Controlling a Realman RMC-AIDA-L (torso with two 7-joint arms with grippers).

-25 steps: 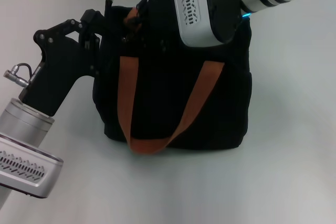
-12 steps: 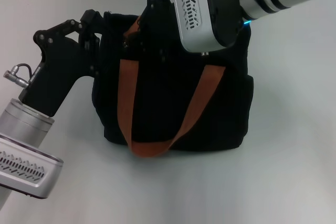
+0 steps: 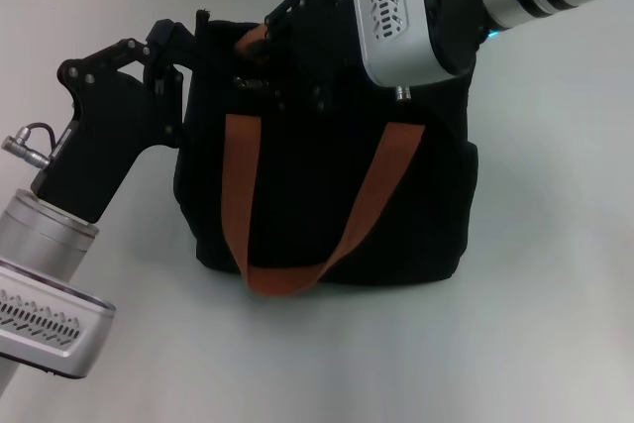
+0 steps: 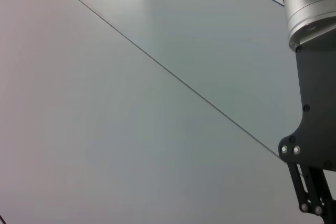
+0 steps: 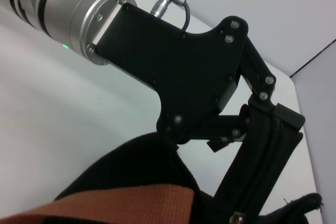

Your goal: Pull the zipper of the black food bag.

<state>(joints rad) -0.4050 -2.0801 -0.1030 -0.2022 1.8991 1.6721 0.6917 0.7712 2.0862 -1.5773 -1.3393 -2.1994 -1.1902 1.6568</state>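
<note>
Left gripper (image 3: 183,56): fingers pinching black food bag's (image 3: 327,195) far-left top corner.
Right gripper (image 3: 287,42): at zip line; fingers unclear.
Progress: zipper hidden; cannot tell.

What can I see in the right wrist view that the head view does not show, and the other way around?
Only the right wrist view shows the left gripper from close by: its fingers are clamped on the end of the bag's black zip line.

Only the head view shows the whole black food bag, with its front orange-brown strap, standing on the white table, and the right gripper at the bag's top edge.

Both show the left gripper, part of the bag and an orange-brown strap.
</note>
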